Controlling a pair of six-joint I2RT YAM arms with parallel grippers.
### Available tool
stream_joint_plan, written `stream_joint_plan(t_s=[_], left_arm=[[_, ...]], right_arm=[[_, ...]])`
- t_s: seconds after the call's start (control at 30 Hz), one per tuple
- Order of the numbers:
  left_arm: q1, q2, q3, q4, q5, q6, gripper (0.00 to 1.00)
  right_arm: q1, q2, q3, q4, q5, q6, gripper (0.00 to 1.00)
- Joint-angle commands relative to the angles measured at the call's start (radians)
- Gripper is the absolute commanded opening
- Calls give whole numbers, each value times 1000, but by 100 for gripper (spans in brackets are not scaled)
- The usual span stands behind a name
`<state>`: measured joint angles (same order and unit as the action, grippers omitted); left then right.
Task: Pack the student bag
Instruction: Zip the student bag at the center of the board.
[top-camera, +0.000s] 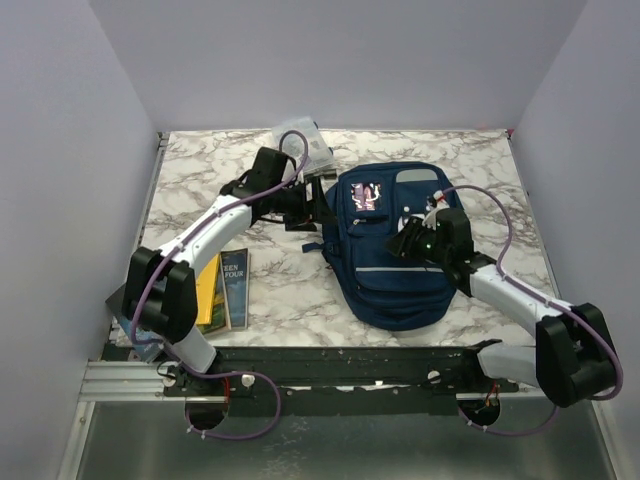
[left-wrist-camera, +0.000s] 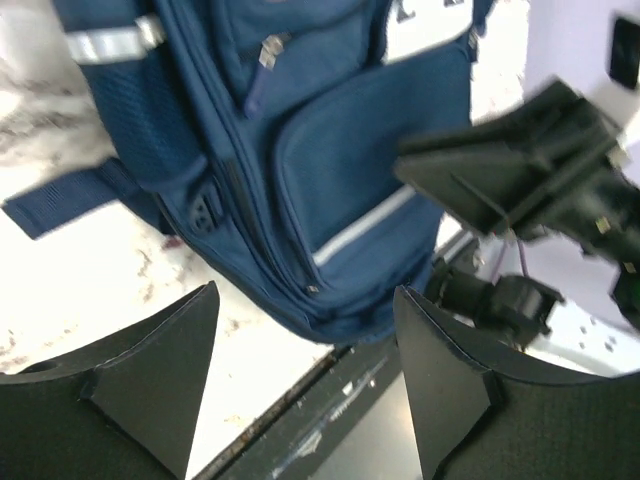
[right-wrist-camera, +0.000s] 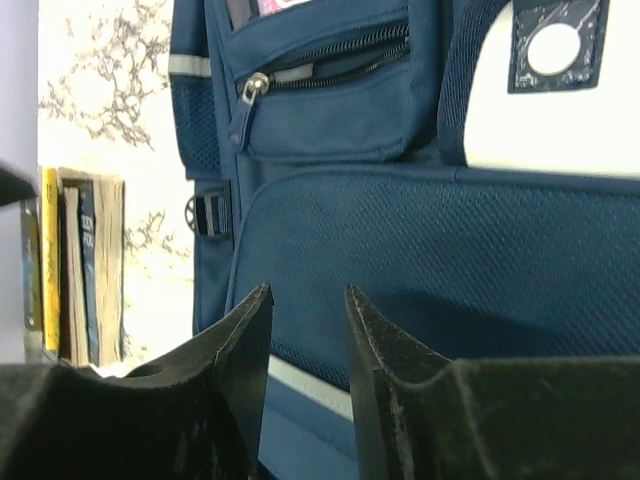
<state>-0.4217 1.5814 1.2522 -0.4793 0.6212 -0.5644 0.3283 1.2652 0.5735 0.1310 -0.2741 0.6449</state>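
Now we see our left hand spread wide beside the navy blue fabric backpack; our right hand, narrowly parted and empty, hangs over it.

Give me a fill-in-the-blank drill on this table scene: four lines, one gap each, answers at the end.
1. The backpack lying on the marble table is dark ____.
2. In the top view, the books lie to the ____ of the backpack.
3. The left claw stands ____, with nothing in it.
4. The right claw hangs over the ____.
Missing words: blue; left; open; backpack.
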Motion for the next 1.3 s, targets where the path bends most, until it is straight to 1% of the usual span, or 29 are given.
stream_joint_plan(t_s=[0.0,0.07,0.13,0.2,0.3,0.37,0.47,0.57,0.63,0.73,0.8,0.83,0.9,1.0,1.03,1.07,1.1,1.13,1.17,1.2,1.23,1.27], left_arm=[[-19,112,80,-4,-189,-51,70],[-44,150,104,50,-226,-88,65],[-71,207,150,102,-259,-111,64],[-89,270,214,124,-295,-135,59],[-110,364,305,133,-351,-147,46],[-112,420,357,119,-365,-171,40],[-115,457,373,111,-430,-204,42],[-120,524,445,101,-409,-190,42],[-121,569,501,65,-402,-201,42],[-126,560,478,67,-445,-219,43],[-129,551,456,74,-469,-216,47],[-128,557,455,69,-465,-217,50],[-128,570,454,66,-448,-222,51],[-127,593,457,70,-407,-235,48],[-127,601,459,71,-390,-241,45],[-127,609,464,74,-367,-246,40],[-127,613,466,75,-346,-251,31],[-127,612,462,78,-324,-257,18],[-125,607,458,80,-297,-259,9],[-124,600,452,80,-274,-260,3],[-123,592,446,80,-248,-259,0],[-121,584,439,80,-223,-258,0]], right_arm=[[6,-96,-61,-69,-31,-56,41],[6,-110,-91,-49,-48,-42,43],[7,-108,-118,-17,-83,-22,43],[7,-97,-131,3,-111,-11,43],[8,-94,-133,0,-136,-8,42],[8,-111,-136,-1,-150,-5,42],[7,-155,-144,-12,-144,-11,42],[7,-171,-145,-17,-134,-22,42],[7,-162,-144,-11,-140,-26,42],[7,-140,-134,-25,-147,-36,42],[8,-135,-135,-27,-149,-39,42],[7,-135,-139,-23,-150,-39,42],[7,-134,-142,-25,-145,-35,42],[7,-133,-144,-25,-139,-42,42],[7,-132,-145,-24,-136,-45,42],[7,-131,-147,-25,-134,-46,42],[8,-128,-147,-26,-132,-50,42],[7,-126,-147,-27,-131,-57,42],[7,-123,-146,-32,-129,-64,42],[7,-122,-144,-35,-124,-69,42],[8,-123,-143,-35,-117,-73,42],[7,-124,-146,-32,-116,-76,42]])
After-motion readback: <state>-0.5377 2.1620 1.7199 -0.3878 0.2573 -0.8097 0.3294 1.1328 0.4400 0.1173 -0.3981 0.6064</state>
